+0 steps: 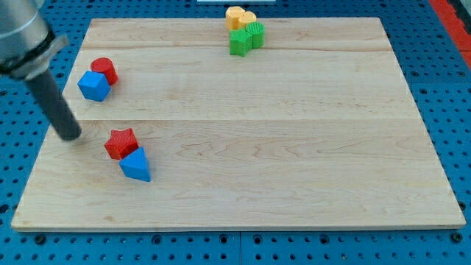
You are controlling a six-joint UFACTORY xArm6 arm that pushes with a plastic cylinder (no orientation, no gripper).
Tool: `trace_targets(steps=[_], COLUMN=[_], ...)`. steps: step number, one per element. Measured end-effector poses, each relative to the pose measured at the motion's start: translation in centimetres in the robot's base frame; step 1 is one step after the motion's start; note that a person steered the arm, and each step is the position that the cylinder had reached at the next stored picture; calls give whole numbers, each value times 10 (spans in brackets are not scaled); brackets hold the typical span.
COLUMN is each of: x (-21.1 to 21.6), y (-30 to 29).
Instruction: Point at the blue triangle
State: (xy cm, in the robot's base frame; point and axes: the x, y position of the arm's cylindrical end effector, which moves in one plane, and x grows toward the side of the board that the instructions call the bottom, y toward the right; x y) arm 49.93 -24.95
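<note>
The blue triangle [136, 165] lies on the wooden counter [294, 147] toward the view's lower left, its upper edge touching the red star [121, 142], which sits just above it and slightly to the view's left. My tip [71, 135] rests on the counter to the view's left of the star, apart from both blocks and a little higher in the view than the triangle. There are no jaws on this rig, only the straight rod, so nothing is spread or pinching. Farther up the view's left edge, a blue cube [93, 85] touches a red cylinder [104, 70]; well apart at the view's top sit two yellow blocks [240, 18] and two green blocks [245, 37], pressed together. To point cleanly, I judge the tip should slide down and toward the view's right, passing below the red star rather than through it, and stop just beside the triangle's left face without nudging it. The main risk is clipping the star on the way and dragging the triangle with it.
</note>
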Motion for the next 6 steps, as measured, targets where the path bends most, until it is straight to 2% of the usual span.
trace_targets(steps=[1, 2, 4, 6], x=[66, 105, 100, 67], y=[21, 64, 95, 104])
